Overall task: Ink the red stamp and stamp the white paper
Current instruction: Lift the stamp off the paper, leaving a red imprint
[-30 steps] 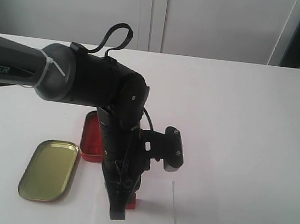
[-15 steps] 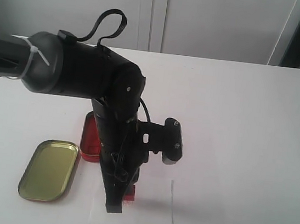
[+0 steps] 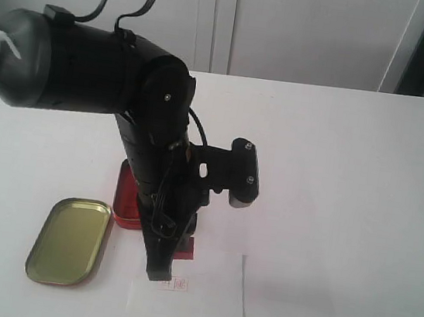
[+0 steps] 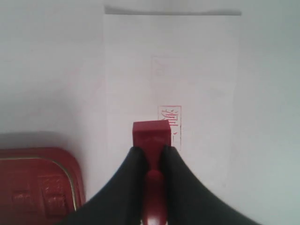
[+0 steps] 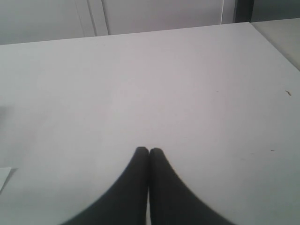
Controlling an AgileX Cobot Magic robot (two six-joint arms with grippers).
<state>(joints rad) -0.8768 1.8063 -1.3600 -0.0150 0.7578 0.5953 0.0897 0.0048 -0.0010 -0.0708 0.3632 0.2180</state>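
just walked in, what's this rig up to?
The left gripper is shut on the small red plastic stamp, holding it over the thin white paper sheet, apparently off the surface. A red square print already shows on the sheet, so stamping looks done. The open red ink tin and its gold lid sit nearby. The right gripper is shut and holds nothing.

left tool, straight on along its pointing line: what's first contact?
Likely the white paper, near the red print: the left tool points down at it, red stamp leading. Gap unclear.
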